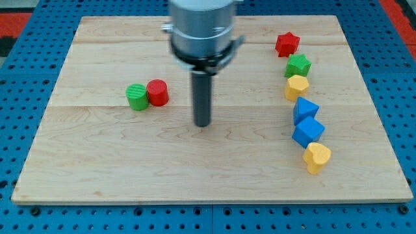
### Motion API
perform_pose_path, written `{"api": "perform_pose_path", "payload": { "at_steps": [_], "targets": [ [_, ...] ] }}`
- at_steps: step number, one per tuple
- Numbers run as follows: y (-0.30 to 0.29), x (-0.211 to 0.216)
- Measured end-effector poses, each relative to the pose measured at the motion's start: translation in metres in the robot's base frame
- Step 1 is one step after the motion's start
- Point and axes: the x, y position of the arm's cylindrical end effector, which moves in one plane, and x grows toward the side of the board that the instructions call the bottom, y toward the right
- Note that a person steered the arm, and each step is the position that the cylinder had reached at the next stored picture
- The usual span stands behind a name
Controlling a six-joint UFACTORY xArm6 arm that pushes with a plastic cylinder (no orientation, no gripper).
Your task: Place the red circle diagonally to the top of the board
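Eight blocks on a wooden board (130, 162), with my tip (203, 123) standing clear of all of them.

Nearest, to the tip's right and lower, lies a yellow heart (317, 157), then a blue cube and a blue triangle stacked up the view, touching. Farther up that right-hand row come a yellow block (296, 86), a green star (298, 65) and a red star (286, 44). Left of the tip and slightly higher sits the red circle (157, 92), near but apart, touching a green circle (136, 97) on its far side. The rod has no jaws to open or close.
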Motion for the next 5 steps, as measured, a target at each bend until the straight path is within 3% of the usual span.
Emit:
{"api": "perform_pose_path", "payload": {
  "at_steps": [2,5],
  "targets": [
    [-0.091,-0.023],
    [-0.090,-0.040]
  ]
}}
